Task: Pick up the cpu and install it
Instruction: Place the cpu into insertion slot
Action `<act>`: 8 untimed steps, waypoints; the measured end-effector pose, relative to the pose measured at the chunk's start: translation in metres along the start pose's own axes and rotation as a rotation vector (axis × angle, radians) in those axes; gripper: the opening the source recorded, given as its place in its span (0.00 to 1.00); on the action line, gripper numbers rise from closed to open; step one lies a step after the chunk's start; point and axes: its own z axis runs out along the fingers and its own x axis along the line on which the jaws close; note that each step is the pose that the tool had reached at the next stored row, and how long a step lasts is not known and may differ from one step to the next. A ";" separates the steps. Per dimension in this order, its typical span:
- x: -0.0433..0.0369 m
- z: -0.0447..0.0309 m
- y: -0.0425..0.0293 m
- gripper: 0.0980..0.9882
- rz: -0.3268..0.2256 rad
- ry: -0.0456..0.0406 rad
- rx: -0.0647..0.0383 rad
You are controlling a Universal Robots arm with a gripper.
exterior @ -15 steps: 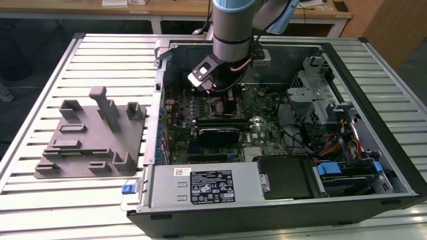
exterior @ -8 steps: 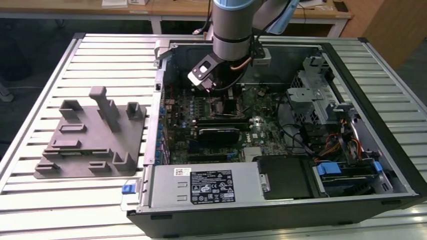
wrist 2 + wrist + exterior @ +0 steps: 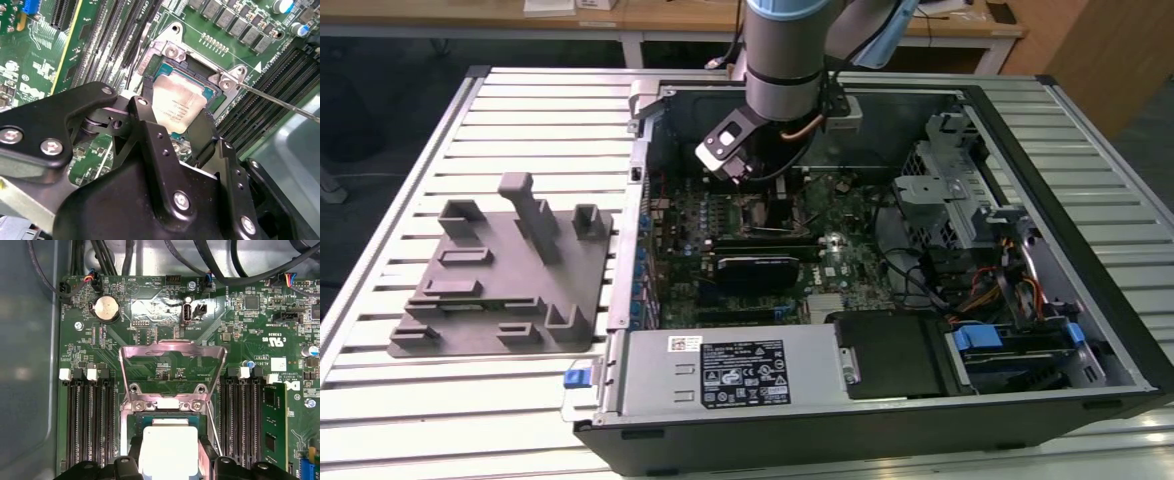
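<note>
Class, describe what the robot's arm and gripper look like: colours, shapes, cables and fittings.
The arm is a silver-grey cylinder with light blue joint caps; a tan cable loops at its wrist. The gripper is matte black, built of angular linked plates with silver screws and two narrow fingers.
</note>
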 end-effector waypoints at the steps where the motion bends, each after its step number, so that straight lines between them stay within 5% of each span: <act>1: 0.0000 0.0000 0.0000 0.48 0.000 0.0024 0.000; 8: -0.0002 0.0007 -0.0002 0.48 0.000 0.0032 0.001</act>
